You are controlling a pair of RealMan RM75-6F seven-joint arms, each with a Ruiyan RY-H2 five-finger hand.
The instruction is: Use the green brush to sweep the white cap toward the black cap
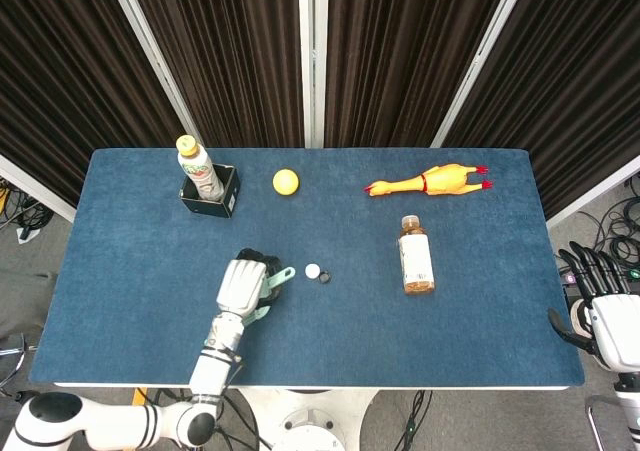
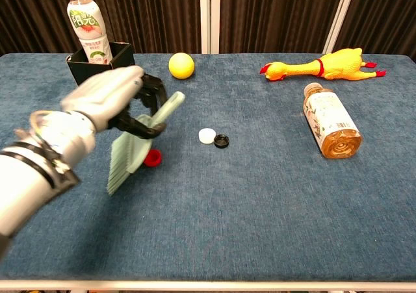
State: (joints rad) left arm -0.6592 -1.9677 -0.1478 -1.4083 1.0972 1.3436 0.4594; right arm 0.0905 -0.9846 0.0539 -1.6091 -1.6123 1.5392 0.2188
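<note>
Chest view shows the left hand (image 2: pixel 107 101) gripping the green brush (image 2: pixel 136 148), fingers wrapped round its handle, bristles hanging low above the blue bench (image 2: pixel 260 208) and partly covering a red cap (image 2: pixel 153 158). Right of the brush, the white cap (image 2: pixel 207 135) lies touching the black cap (image 2: pixel 221 141). Off the bench's right edge in the head view, the right hand (image 1: pixel 600 306) holds nothing, fingers apart.
</note>
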